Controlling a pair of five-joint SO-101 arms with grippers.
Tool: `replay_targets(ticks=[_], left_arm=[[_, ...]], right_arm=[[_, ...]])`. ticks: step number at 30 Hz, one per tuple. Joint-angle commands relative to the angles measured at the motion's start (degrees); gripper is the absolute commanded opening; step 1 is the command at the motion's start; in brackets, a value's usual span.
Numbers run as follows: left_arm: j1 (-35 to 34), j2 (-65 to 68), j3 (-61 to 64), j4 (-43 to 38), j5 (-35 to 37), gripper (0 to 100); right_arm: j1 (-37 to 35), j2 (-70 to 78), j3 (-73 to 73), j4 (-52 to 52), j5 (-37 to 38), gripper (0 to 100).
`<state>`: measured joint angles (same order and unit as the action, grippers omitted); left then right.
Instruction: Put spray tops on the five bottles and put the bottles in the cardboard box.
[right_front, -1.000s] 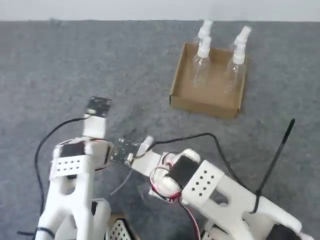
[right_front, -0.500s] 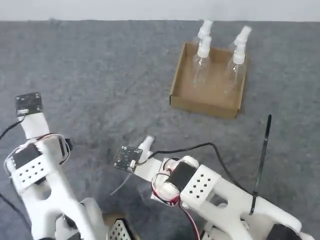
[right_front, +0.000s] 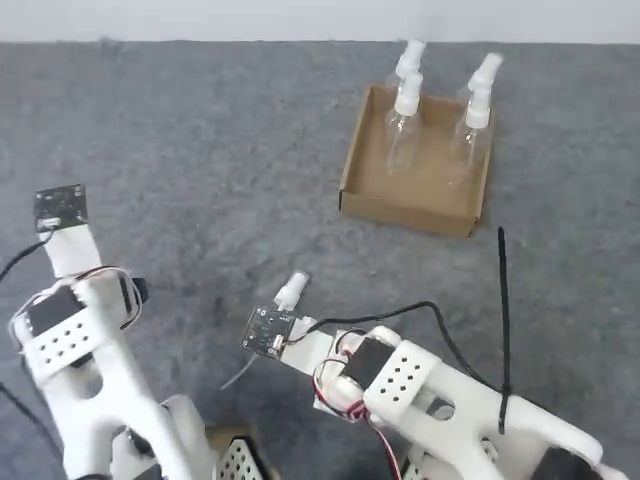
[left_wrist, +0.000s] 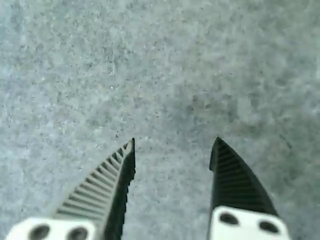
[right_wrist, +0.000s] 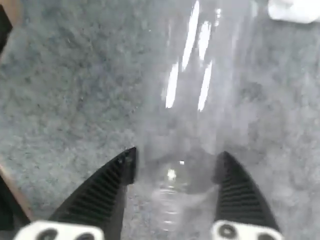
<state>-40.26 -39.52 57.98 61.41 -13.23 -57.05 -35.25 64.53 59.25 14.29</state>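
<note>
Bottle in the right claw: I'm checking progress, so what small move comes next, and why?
Probably grip the bottle for capping: its top looks off, the right claw is closing on it, four capped bottles already stand in the box, and the left claw is open, clear of it.

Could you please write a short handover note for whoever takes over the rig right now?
Left hand: open, empty, above grey carpet.
Right hand: closing on the fifth bottle, spray top off.
Done: four bottles with spray tops stand in the cardboard box.
Left: put the spray top on the fifth bottle, then place it in the box.
</note>
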Motion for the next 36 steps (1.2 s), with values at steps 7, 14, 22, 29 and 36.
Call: replay_targets(ticks=[7,14,22,29,36], left_arm=[[4.66,0.09,0.04,0.09,-0.18,23],[6.42,-0.18,0.92,0.09,-0.18,23],[16.53,0.09,0.92,0.62,-0.18,23],[41.93,0.18,-1.89,5.45,4.31,22],[60.22,0.18,-5.41,9.41,7.30,22]], right_arm=[[33.54,-1.45,-13.63,12.00,0.79,1.7],[64.13,-1.10,-35.52,28.35,9.76,1.9],[91.91,10.15,-37.01,14.11,15.38,2.0],[94.29,28.79,-42.11,3.65,8.70,2.0],[93.85,40.75,-48.26,2.95,3.96,2.4]])
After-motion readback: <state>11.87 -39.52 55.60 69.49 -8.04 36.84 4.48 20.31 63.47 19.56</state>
